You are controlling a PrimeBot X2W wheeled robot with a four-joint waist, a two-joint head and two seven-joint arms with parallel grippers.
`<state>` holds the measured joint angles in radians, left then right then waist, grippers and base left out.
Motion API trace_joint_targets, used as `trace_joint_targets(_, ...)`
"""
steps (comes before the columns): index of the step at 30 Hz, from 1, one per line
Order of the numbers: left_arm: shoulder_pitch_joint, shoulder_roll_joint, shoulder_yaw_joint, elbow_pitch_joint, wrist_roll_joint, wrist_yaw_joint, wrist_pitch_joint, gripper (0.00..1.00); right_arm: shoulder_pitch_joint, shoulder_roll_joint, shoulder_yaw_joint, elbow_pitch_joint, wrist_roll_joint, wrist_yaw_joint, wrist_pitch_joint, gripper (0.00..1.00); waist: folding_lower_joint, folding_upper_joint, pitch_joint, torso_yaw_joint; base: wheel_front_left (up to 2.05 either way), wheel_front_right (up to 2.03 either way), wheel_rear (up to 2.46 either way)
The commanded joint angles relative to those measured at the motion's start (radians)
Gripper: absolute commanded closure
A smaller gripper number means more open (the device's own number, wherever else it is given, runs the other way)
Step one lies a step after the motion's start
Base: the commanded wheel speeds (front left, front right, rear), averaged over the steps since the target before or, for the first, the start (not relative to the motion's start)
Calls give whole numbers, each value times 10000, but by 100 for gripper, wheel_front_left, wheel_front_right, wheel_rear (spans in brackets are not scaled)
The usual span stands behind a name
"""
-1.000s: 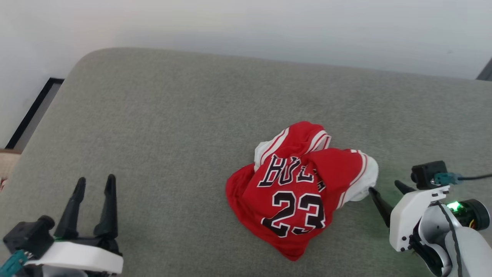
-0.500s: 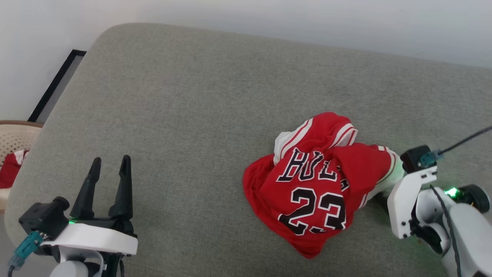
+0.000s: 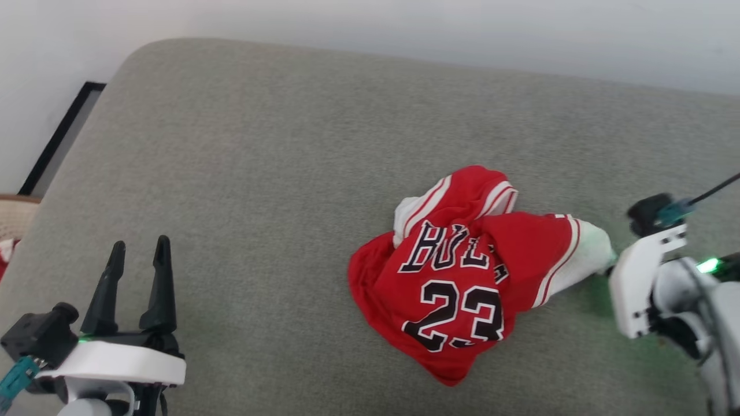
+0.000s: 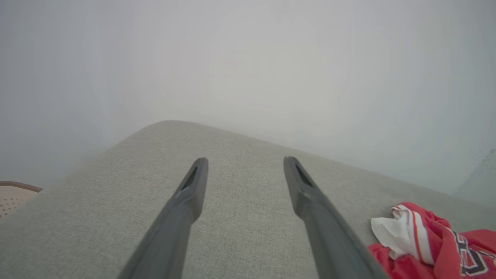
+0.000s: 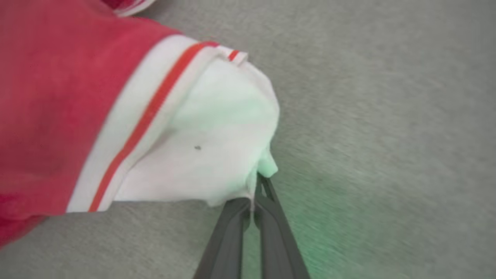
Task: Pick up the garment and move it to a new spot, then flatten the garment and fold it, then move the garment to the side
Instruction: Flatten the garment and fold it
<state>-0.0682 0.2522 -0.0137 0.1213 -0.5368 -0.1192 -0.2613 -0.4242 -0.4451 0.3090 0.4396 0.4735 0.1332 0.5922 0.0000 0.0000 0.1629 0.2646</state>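
Observation:
The garment [image 3: 457,277], a red jersey with "BULLS 23" in black print, lies crumpled on the grey cushion right of centre. Its white sleeve [image 3: 587,254] stretches out to the right. In the right wrist view my right gripper [image 5: 255,190] is shut on the edge of that white sleeve [image 5: 201,143], with cloth pinched between the fingertips. In the head view the right gripper's white housing [image 3: 642,283] hides its fingers. My left gripper [image 3: 139,260] stands open at the lower left, far from the garment [image 4: 434,244], with nothing between its fingers [image 4: 193,186].
The grey cushion [image 3: 289,173] spans the whole view, its rounded corner at the upper left. Beyond it are a pale wall, a dark-framed panel [image 3: 58,141] and a beige basket [image 3: 14,216] at the left edge.
My right gripper has closed in on the white sleeve and taken hold of it, drawing it out to the right. The camera shifted; the left gripper stays open.

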Motion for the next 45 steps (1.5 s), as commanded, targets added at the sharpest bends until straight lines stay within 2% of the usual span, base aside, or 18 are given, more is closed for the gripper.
trace_joint_targets(1,156,54,64,-32,97,-30,-50,0,63,-119,-146,-249,83,-37,103,100,0,0,-66,-170,0,0,0)
trace_joint_targets(5,251,91,154,-67,129,-48,-51,0,387,-670,-898,-973,27,-36,666,100,0,0,-137,-399,0,0,0)
trace_joint_targets(10,222,81,160,-54,113,-75,-51,0,954,-1056,-2434,-1322,-82,-36,1380,100,0,0,-143,-515,0,0,0)
trace_joint_targets(15,-16,52,-4,34,73,-93,-51,0,1393,-799,-3780,-803,-476,-36,1609,100,0,0,-38,-422,0,0,0)
trace_joint_targets(20,-213,161,-211,247,-75,-112,-48,0,1383,-183,-4237,191,-751,-36,1454,100,0,0,79,-310,0,0,0)
trace_joint_targets(21,-273,206,-282,289,-85,-114,-14,0,1330,-29,-4212,384,-773,-36,1381,91,0,0,95,-300,0,0,0)
trace_joint_targets(22,-349,246,-343,308,-137,-106,24,0,1289,112,-4197,555,-796,-36,1270,74,0,0,104,-301,0,0,0)
trace_joint_targets(23,-410,293,-403,316,-216,-110,82,0,1236,173,-4200,721,-906,-34,1203,17,0,0,106,-314,0,0,0)
trace_joint_targets(24,-450,355,-467,318,-271,-111,158,0,1167,215,-4127,853,-946,-34,1160,0,0,0,106,-344,0,0,0)
trace_joint_targets(28,-683,674,-693,204,-749,-109,695,0,969,340,-3926,861,-934,-26,1167,0,0,0,9,-611,0,0,0)
trace_joint_targets(35,-1264,1466,-1061,-147,-1830,-113,2024,0,1080,497,-3906,-452,-698,-29,716,0,0,0,-127,-1269,0,0,0)
trace_joint_targets(40,-2015,2123,-1177,-264,-2445,-114,3425,0,1383,1102,-4116,-1881,-681,-28,1,0,0,0,-183,-2024,0,0,0)
trace_joint_targets(41,-2332,2329,-1257,-268,-2543,-109,4011,0,1502,1454,-4148,-2376,-644,-28,-431,0,0,0,-188,-2354,0,0,0)
trace_joint_targets(45,-2977,2639,-1544,-117,-2786,-33,5245,0,1645,2078,-4062,-3316,-914,-26,-1602,0,0,0,-147,-3018,0,0,0)
